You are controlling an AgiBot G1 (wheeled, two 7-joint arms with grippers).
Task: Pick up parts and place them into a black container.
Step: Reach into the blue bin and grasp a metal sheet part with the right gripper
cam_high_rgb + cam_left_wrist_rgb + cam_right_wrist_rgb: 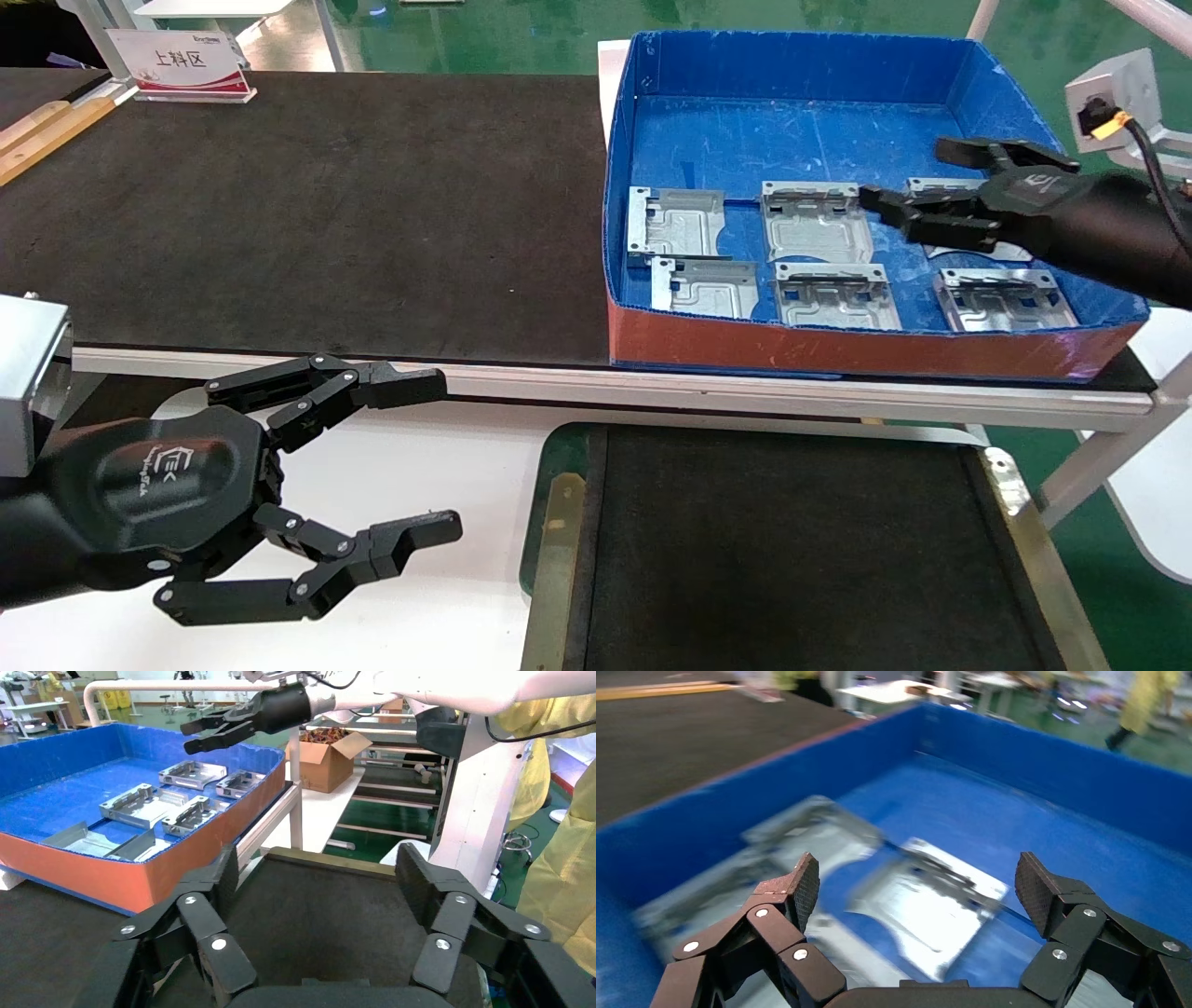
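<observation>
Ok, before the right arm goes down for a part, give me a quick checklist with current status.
1. Right gripper open: ok, fingers spread wide in the right wrist view.
2. Right gripper empty: ok, nothing held between the fingers.
3. Right gripper over the blue box, above the parts: ok.
4. Parts lie flat and apart from each other: ok for most; the two at the box's left end overlap or touch.
5. Black container free to receive: ok, its visible floor is bare.
6. Left gripper out of the way: ok, open, beside the container, away from the box.

Black table mat (307,214) carries blue box (801,65) (parts inside).
</observation>
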